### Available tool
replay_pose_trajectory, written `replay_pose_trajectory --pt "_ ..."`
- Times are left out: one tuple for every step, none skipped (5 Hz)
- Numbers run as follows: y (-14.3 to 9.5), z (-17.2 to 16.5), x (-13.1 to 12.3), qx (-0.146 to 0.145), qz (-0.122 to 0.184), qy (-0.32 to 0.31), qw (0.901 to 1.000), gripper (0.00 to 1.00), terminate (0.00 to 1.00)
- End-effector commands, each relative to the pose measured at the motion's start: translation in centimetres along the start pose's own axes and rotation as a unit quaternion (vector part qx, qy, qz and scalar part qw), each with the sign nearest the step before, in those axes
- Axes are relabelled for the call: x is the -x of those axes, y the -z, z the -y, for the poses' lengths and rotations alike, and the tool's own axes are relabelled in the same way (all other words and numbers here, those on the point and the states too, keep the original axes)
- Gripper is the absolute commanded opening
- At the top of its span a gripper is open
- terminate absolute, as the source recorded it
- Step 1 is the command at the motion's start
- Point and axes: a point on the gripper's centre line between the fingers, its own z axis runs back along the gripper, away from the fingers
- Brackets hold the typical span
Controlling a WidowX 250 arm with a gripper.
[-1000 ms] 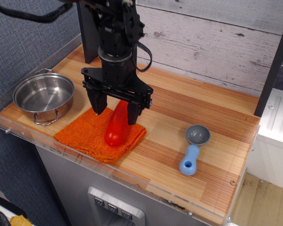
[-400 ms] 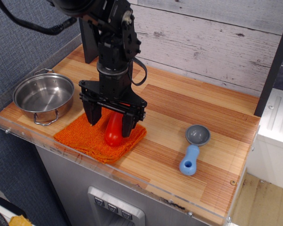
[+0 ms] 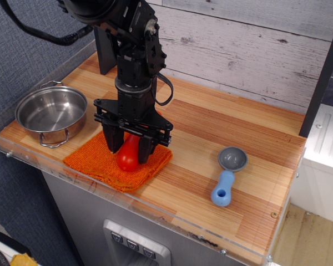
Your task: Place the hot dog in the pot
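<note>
The red hot dog [image 3: 127,157] lies on an orange woven cloth [image 3: 100,162] near the front edge of the wooden counter. My black gripper [image 3: 130,147] is down over it, with one finger on each side of its upper part, pressed against it. Only the lower end of the hot dog shows below the fingers. The shiny steel pot [image 3: 51,111] stands empty at the left end of the counter, about a hand's width left of the gripper.
A grey-and-blue scoop [image 3: 227,173] lies on the counter to the right. A clear acrylic rim [image 3: 22,152] runs along the front and left edges. A wood-plank wall [image 3: 250,50] stands behind, and a black post [image 3: 104,52] rises at the back left.
The gripper has come down onto the cloth and its fingers have drawn in against the hot dog. The hot dog has shifted slightly left and sits more slanted in view.
</note>
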Motion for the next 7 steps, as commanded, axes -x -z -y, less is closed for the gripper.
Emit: replay_pose_trajectory --pt "-5.3 -1.6 -0.3 -0.001 0.072 -0.005 0.9974 0.00 0.00" --pt "-8.2 -4.0 0.3 -0.004 0.108 -0.028 0.9937 0.00 0.00" --pt "-8.1 -7.6 0.7 -0.007 0.108 -0.068 0.9918 0.00 0.00" --pt "-5.4 -11.1 0.3 -0.009 0.073 -0.081 0.9940 0.00 0.00" --pt "-2.5 -13.8 -0.3 -0.005 0.035 -0.092 0.9951 0.00 0.00" --pt "-0.8 -15.1 -0.6 -0.002 0.012 -0.099 0.9950 0.00 0.00" --pt "-0.1 -14.9 -0.6 0.002 -0.002 -0.101 0.9948 0.00 0.00"
